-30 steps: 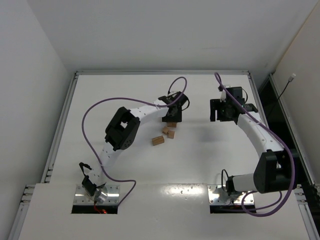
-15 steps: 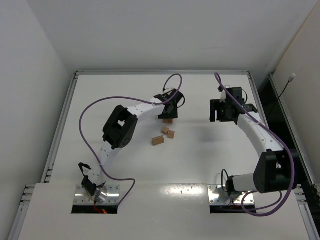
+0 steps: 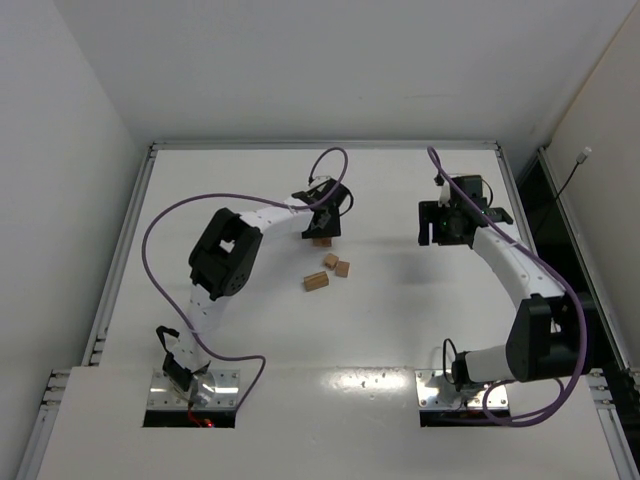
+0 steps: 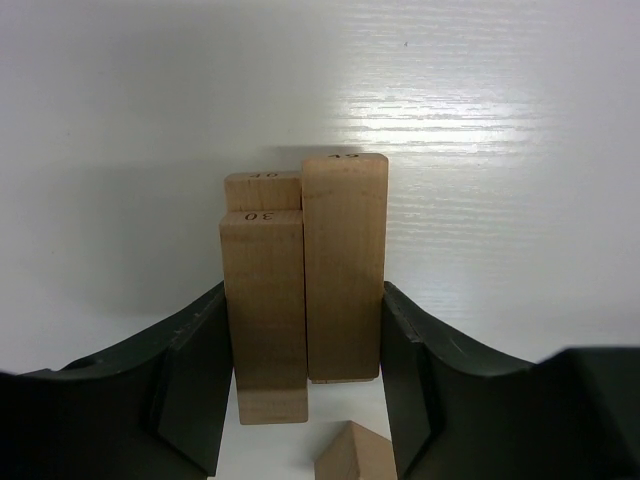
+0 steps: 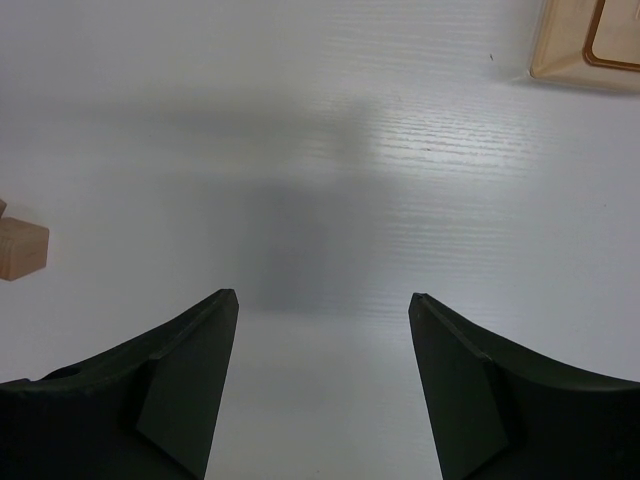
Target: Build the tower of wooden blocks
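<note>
blocks (image 4: 345, 270): pale matt wood | table (image 4: 500, 100): glossy white | fingers (image 4: 190, 390): matt dark plastic

A: How do the fingers (image 5: 190, 380) of the right gripper (image 5: 322, 296) stand?
B: Spread wide, dark and curved. Only the white table (image 5: 300, 120) shows between them, with a soft grey shadow lying just ahead of the tips.
A: Any wood about?
B: One pale block (image 5: 18, 250) at the far left edge, partly cut off, well apart from the fingers.
A: And the upper right corner?
B: A tan object (image 5: 585, 60) with a raised inner panel, cut off by the frame; what it is I cannot tell
</note>
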Tool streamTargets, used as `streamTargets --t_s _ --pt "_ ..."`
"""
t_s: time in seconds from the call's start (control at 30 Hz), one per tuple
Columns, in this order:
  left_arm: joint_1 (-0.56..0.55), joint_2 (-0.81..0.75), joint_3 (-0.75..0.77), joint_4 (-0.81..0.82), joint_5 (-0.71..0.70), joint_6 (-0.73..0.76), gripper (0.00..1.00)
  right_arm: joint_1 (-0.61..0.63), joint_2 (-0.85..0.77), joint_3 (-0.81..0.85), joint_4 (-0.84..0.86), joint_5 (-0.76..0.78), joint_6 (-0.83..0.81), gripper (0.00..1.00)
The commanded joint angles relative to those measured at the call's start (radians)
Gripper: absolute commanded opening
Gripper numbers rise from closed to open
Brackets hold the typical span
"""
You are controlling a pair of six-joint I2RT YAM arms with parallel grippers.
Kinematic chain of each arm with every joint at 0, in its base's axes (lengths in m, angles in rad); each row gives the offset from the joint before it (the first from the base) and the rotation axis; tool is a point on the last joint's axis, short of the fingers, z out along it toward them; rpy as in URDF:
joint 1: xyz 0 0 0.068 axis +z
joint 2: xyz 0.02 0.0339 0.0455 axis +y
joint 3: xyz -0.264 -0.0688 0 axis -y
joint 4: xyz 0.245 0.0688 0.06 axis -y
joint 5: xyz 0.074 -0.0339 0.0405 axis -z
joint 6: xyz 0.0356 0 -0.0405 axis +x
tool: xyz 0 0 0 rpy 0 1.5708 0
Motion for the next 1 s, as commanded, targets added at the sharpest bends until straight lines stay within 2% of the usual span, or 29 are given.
streamTargets --t_s 0.0,0.23,0.3,0.4,0.43,0.63,0.67,0.73,0.8,0.9,0.97 --pt "0.010 0.007 -0.074 -0.083 0.060 -0.008 0.00 -0.005 0.003 0.009 0.036 -0.016 0.019 0.66" --pt "0.010 -0.002 -0.075 -0.074 0.091 -0.008 0.00 -0.005 0.003 0.009 0.036 -0.025 0.019 0.66" --pt "0.010 0.007 -0.084 -0.074 0.091 -0.008 0.04 -0.005 0.003 0.009 0.036 -0.025 0.019 0.66" --pt "0.010 0.007 -0.084 -0.065 0.100 -0.008 0.22 -0.005 0.003 0.009 0.036 -0.025 0.019 0.66" --pt "0.010 0.007 -0.084 -0.065 0.100 -0.008 0.32 -0.005 0.003 0.009 0.036 -0.025 0.019 0.66" --pt "0.010 0.007 -0.093 -0.065 0.112 -0.008 0.43 -0.005 0.003 0.018 0.036 -0.025 0.019 0.66" --pt "0.010 0.007 -0.093 -0.065 0.112 -0.008 0.51 -0.005 0.003 0.018 0.036 -0.025 0.019 0.66" --pt "0.010 0.016 -0.093 -0.065 0.112 -0.008 0.59 -0.005 0.003 0.018 0.036 -0.025 0.019 0.66" --pt "0.010 0.017 -0.102 -0.055 0.112 0.003 0.72 -0.005 0.003 0.018 0.036 -0.025 0.019 0.66" --pt "0.010 0.017 -0.102 -0.055 0.112 0.003 0.83 -0.005 0.003 0.018 0.036 -0.025 0.028 0.66" --pt "0.010 0.017 -0.102 -0.055 0.112 0.003 0.87 -0.005 0.003 0.018 0.036 -0.025 0.028 0.66"
